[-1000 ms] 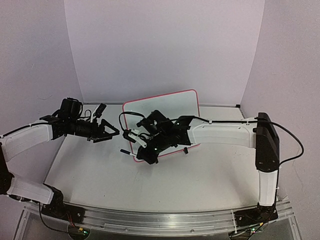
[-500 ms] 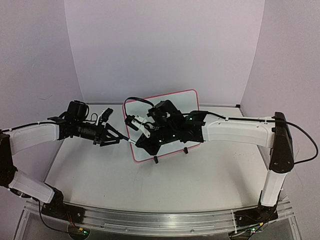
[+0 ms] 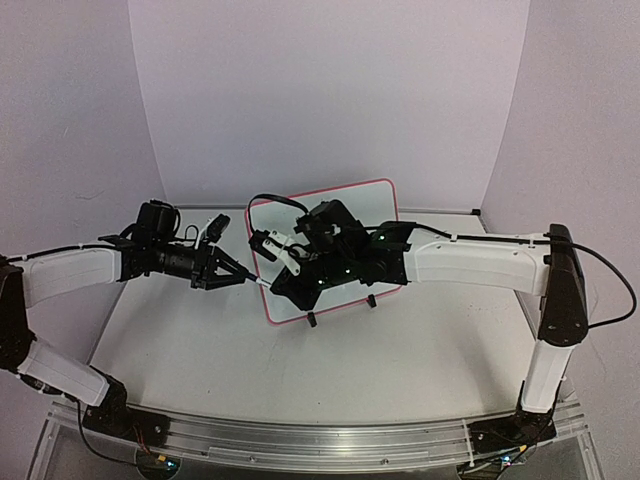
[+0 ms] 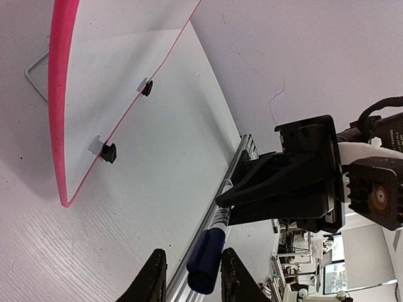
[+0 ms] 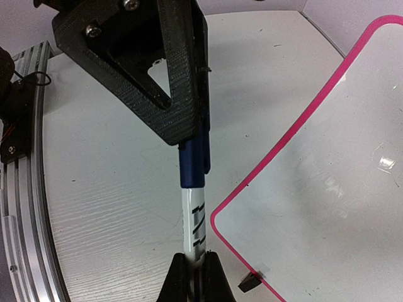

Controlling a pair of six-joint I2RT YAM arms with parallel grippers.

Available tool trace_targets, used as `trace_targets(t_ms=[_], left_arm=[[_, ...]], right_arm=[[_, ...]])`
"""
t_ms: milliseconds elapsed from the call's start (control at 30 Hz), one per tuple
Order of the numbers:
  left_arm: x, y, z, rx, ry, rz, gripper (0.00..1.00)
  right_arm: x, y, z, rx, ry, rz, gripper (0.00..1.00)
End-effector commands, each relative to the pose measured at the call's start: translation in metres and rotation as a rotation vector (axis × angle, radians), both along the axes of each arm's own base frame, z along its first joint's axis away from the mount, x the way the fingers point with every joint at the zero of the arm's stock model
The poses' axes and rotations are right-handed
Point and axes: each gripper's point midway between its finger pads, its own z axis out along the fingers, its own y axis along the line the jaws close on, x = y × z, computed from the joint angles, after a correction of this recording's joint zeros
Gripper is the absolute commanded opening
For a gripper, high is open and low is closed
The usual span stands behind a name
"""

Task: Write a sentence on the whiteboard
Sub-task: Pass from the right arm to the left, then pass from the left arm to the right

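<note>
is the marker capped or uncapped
Capped: in the right wrist view the blue cap sits on the end of the marker.

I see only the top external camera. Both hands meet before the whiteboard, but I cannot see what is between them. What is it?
Observer: A marker; the right hand clamps its white barrel.
Operator: And the left hand?
Observer: Its fingers stand on both sides of the blue cap; whether they press it, I cannot tell.
Operator: Is something written on the whiteboard?
Observer: The part in the right wrist view is blank.
</note>
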Motion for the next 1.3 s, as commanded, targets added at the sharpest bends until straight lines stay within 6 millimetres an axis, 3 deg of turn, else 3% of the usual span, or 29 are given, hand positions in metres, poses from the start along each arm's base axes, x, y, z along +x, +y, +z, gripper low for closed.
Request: trace_targets(t_ms=[0,200,300,367,467,533,667,767,900,1000,1167,1267], left_arm=[[-0.003,-0.009,0.005,-0.035,-0.012,-0.038,0.29],[-0.006,-0.016,0.004,-0.037,-0.013,-0.054,0.24],[-0.006,-0.017,0.004,-0.037,-0.013,-0.054,0.15],[-0.005,-0.017,0.005,-0.041,-0.015,-0.052,0.03],[-0.005,-0.018,0.008,-0.056,-0.021,-0.049,0.0],[-0.005,-0.019,0.012,-0.074,-0.037,-0.043,0.0],[-0.001,-0.015,0.027,-0.11,-0.105,0.014,0.0],[0.002,-0.011,0.05,-0.168,-0.178,0.07,0.0],[0.004,-0.009,0.073,-0.234,-0.256,0.105,0.0],[0.002,-0.007,0.099,-0.315,-0.33,0.113,0.0],[-0.004,-0.008,0.137,-0.446,-0.393,0.083,0.0],[-0.006,-0.011,0.145,-0.462,-0.408,0.072,0.0]], right_arm=[[0.0,0.011,0.017,0.045,-0.031,0.024,0.0],[0.001,0.011,0.016,0.035,-0.045,0.029,0.0],[0.001,0.01,0.016,0.024,-0.051,0.038,0.0],[0.001,0.01,0.015,0.015,-0.055,0.043,0.0],[0.003,0.008,0.016,0.012,-0.061,0.032,0.0],[0.006,0.005,0.022,0.025,-0.064,-0.001,0.13],[0.017,-0.005,0.037,0.126,-0.023,-0.085,0.65],[0.031,-0.023,0.059,0.297,0.083,-0.18,0.8],[0.045,-0.042,0.092,0.532,0.17,-0.202,0.92],[0.049,-0.057,0.112,0.716,0.295,-0.151,0.96],[0.042,-0.053,0.134,0.842,0.456,0.038,0.97],[0.032,-0.047,0.147,0.875,0.504,0.128,0.95]])
